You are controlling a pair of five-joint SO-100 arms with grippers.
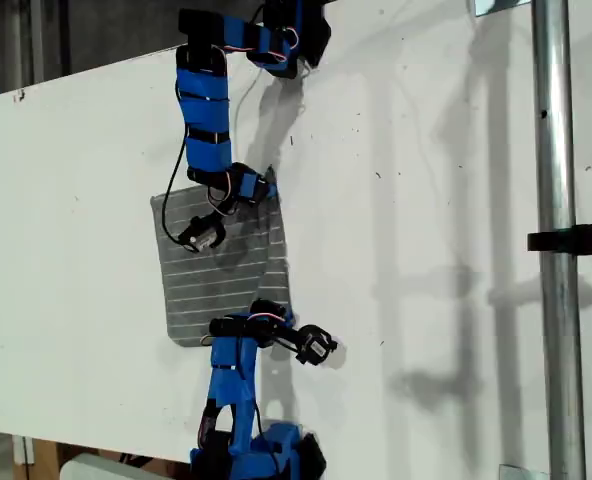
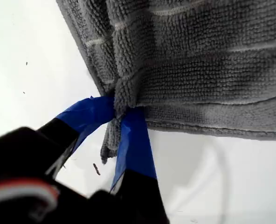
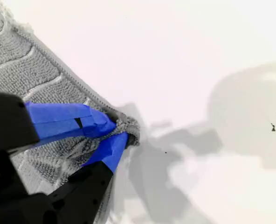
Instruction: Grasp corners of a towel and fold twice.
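While both corners are pinched — first gripper (image 2: 121,109), second gripper (image 3: 117,133) — the towel (image 1: 226,270) could slip from thin grips.

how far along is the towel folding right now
Done: both corner grasps. My first pincer is shut on a bunched corner of the towel; my second pincer pinches another corner. In hand: starting the first fold. Left: both folds; the exterior view shows the towel mostly spread, with no finished fold.
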